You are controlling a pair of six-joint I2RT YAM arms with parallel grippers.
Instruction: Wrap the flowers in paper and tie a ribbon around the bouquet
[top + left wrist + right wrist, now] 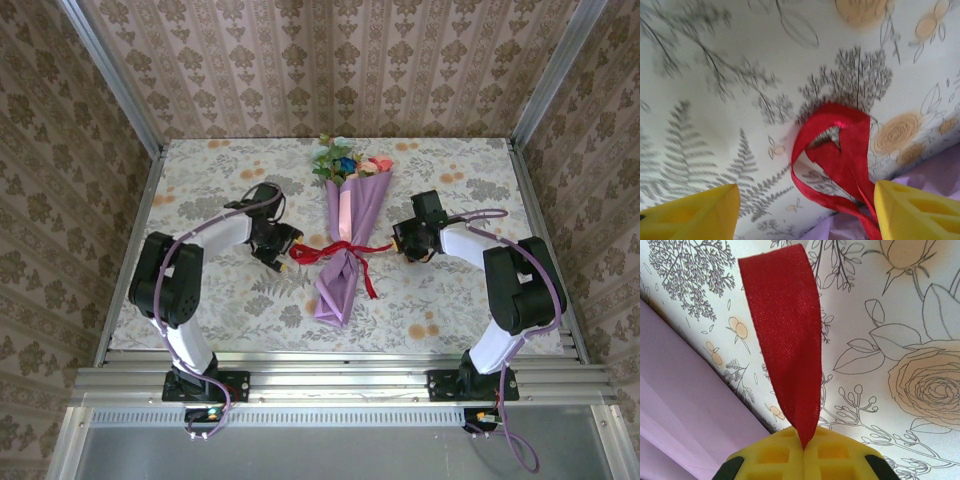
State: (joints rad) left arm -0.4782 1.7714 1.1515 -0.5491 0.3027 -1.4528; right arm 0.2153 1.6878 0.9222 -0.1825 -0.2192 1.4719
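1. The left tool (283, 246) sits low over the tabletop (190, 190), just left of the bouquet (340, 280). In its wrist view the yellow fingers (695, 212) stand wide apart and pinch nothing.
2. A loop of the red ribbon (842, 150) lies on the flowered cloth in the gap between those fingers. It runs down toward the right-hand one, beside a lilac edge of the paper (935, 172).
3. The bouquet lies along the middle of the tabletop, with its narrow end toward the arm bases. The flowers (345, 160) show out of the wide far end. The ribbon crosses the paper at the pinched waist, and one loose end trails down on the right side.
4. The right tool (804, 450) is just right of the bouquet and clamped on a ribbon end. In its wrist view a flat red strip stands up from between the closed yellow fingers, with lilac paper at the left.
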